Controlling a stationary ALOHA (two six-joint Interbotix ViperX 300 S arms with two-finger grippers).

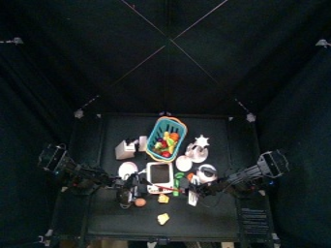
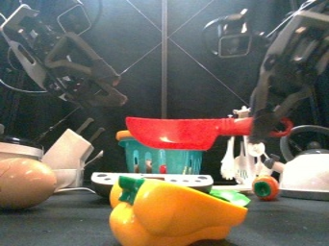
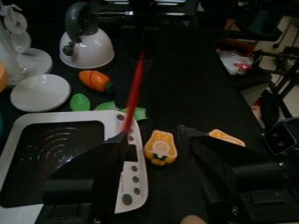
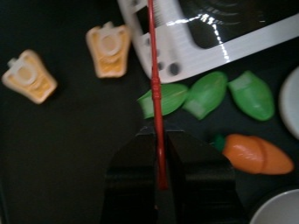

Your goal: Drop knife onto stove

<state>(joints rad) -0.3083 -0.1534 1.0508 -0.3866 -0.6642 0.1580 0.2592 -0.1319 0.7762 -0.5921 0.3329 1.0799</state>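
Note:
The knife (image 2: pixel 170 132) is red and hangs level above the table, its handle end in my right gripper (image 2: pixel 257 123), which is shut on it. From the right wrist it shows edge-on as a thin red line (image 4: pixel 153 83) running out of that gripper (image 4: pixel 156 144) toward the stove (image 4: pixel 222 39). The stove (image 3: pixel 59 157) is a white-rimmed slab with a dark panel, lying flat in front of the teal basket (image 1: pixel 165 139). My left gripper (image 3: pixel 163 159) stands open beside the stove, with the knife (image 3: pixel 135 87) just beyond its fingertips and untouched.
A white kettle (image 3: pixel 84 44), a white bowl (image 3: pixel 41 90) and a carrot (image 4: pixel 260 155) lie around the stove. Green leaves (image 4: pixel 211 94) and yellow pepper pieces (image 4: pixel 107 48) sit beside it. A yellow pepper (image 2: pixel 174 211) and a brown egg-shaped thing (image 2: pixel 26 183) stand near the front edge.

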